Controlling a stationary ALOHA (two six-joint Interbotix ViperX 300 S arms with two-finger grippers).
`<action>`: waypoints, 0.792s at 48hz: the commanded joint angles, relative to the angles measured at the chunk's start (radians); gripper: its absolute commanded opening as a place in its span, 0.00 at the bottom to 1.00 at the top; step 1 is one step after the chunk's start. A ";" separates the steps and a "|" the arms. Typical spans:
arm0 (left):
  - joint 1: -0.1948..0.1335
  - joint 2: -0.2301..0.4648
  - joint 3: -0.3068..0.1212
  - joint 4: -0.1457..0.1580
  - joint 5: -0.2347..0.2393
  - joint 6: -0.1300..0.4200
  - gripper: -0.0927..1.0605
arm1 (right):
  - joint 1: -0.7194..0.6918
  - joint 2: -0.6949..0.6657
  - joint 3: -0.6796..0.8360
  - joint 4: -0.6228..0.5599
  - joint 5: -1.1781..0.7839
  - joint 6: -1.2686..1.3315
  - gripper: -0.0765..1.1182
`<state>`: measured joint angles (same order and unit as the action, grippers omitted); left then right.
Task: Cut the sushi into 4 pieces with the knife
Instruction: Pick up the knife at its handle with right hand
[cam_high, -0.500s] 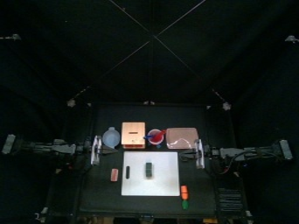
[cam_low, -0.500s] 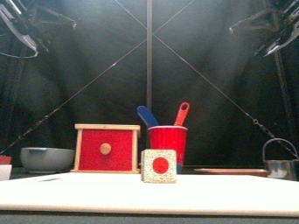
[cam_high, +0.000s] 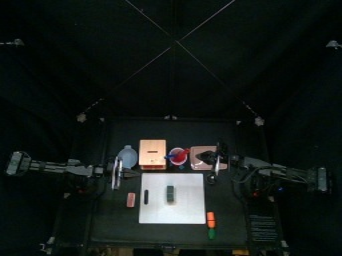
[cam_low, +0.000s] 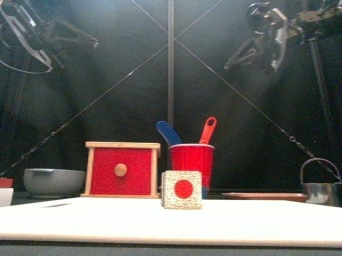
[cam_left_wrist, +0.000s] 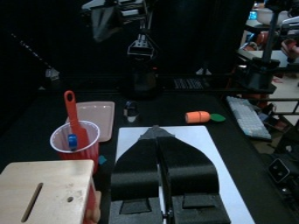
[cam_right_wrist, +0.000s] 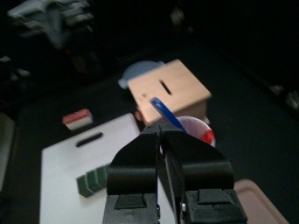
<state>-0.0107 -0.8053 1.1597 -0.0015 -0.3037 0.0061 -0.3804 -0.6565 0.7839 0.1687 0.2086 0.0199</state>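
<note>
The toy sushi roll of dark green blocks (cam_high: 171, 192) lies near the middle of the flat white cutting board (cam_high: 190, 196), its length running front to back. The blocks sit together in one row. From the front, its pale speckled end with a red centre faces the camera.

Behind the board, a round red cup (cam_low: 191, 163) holds a blue toy knife (cam_low: 167, 132) and a red toy knife (cam_low: 209, 130), both leaning handle-up. The cup stands between a pale wooden box with a red drawer front (cam_low: 122, 170) on its left and a flat pink tray (cam_high: 201, 156) on its right. A blue-grey bowl with small handles (cam_high: 128, 158) sits left of the box.

Left of the board lies a small red-and-white toy (cam_high: 131, 199). An orange toy (cam_high: 211, 218) and a green toy (cam_high: 211, 236) lie at the front right of the black table (cam_high: 120, 225). A round metal pail with a wire handle (cam_low: 318, 190) stands at the far right in the front view.

Neither arm holds anything. The left pincer (cam_left_wrist: 159, 131) is clenched on nothing, tips together, raised above the board's left side with the cup and box beside it. The right pincer (cam_right_wrist: 159, 131) is likewise clenched and empty, hanging high over the tray's right edge and pointing toward the cup and the blue knife.
</note>
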 joint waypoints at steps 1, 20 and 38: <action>0.008 0.006 -0.031 0.003 -0.011 0.000 0.31 | -0.075 0.081 -0.140 0.003 0.161 -0.012 0.24; 0.018 0.006 -0.018 0.000 -0.009 -0.003 0.33 | -0.169 0.373 -0.439 0.029 0.543 -0.118 0.89; 0.025 0.005 -0.006 0.000 -0.009 -0.003 0.33 | -0.238 0.580 -0.561 0.242 0.769 -0.331 0.91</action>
<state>0.0107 -0.8023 1.1674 -0.0015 -0.3053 0.0046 -0.5967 -0.0905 0.2654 0.3835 0.9403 -0.2961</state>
